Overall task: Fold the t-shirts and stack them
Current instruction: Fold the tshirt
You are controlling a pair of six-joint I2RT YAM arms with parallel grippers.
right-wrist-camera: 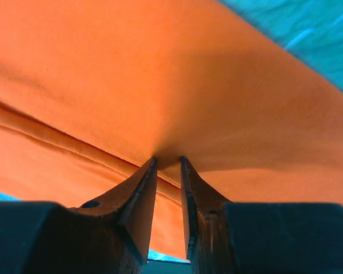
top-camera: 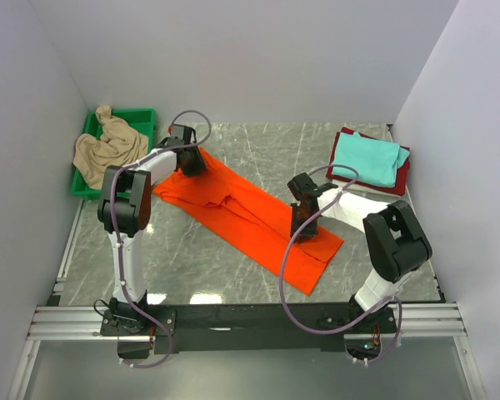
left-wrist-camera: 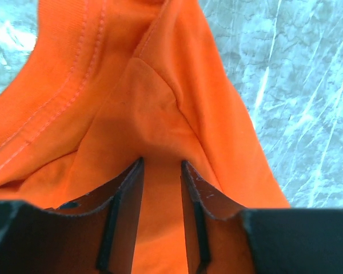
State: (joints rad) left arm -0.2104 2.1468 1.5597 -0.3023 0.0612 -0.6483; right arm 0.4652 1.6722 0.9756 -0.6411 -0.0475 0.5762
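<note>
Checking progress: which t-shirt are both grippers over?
The bright orange cloth t-shirt, stretched across the table. The teal one lies on the dark red one; the beige one is crumpled in the green plastic tray.

A: What encloses the space?
B: Plain pale walls: the back wall (top-camera: 233, 58) at twelve o'clock, the left wall (top-camera: 25, 125) at nine and the right wall (top-camera: 475, 125) at three.
A: And the work surface?
B: A table (top-camera: 258, 142) with a grey-green marbled top and pale veins. A white glare (top-camera: 204, 297) sits near its six o'clock edge.
A: Anything past that edge?
B: A ribbed aluminium rail (top-camera: 67, 322) runs across at six o'clock, with flat grey flooring (top-camera: 233, 375) beyond it.
</note>
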